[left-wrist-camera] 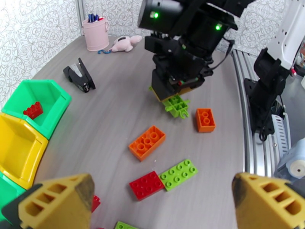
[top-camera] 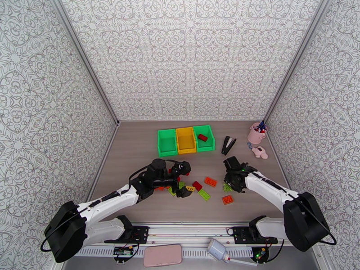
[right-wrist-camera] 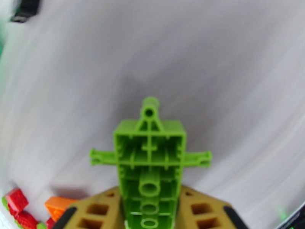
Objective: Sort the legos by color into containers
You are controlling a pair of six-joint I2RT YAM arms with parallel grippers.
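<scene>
My right gripper (top-camera: 228, 185) (left-wrist-camera: 173, 97) (right-wrist-camera: 150, 215) is shut on a lime green lego piece with side pegs (right-wrist-camera: 150, 161) (left-wrist-camera: 177, 106), held just above the table. My left gripper (top-camera: 183, 189) (left-wrist-camera: 162, 203) stands open over the pile, nothing between its fingers (left-wrist-camera: 57, 203). Loose legos lie ahead of it: a red brick (left-wrist-camera: 146, 185) touching a lime plate (left-wrist-camera: 178, 174), an orange brick (left-wrist-camera: 147, 142) and a smaller orange one (left-wrist-camera: 206, 120). The containers (top-camera: 185, 150) stand in a row at the back, two green and a yellow between; the right green one holds a red brick (top-camera: 202, 137) (left-wrist-camera: 33, 110).
A black stapler (top-camera: 228, 145) (left-wrist-camera: 79, 75) lies right of the bins. A pink pen cup (top-camera: 256, 133) (left-wrist-camera: 95, 33) and a small pink toy (top-camera: 260, 152) sit at the back right. More red and orange bricks (right-wrist-camera: 15, 201) lie beside the left gripper.
</scene>
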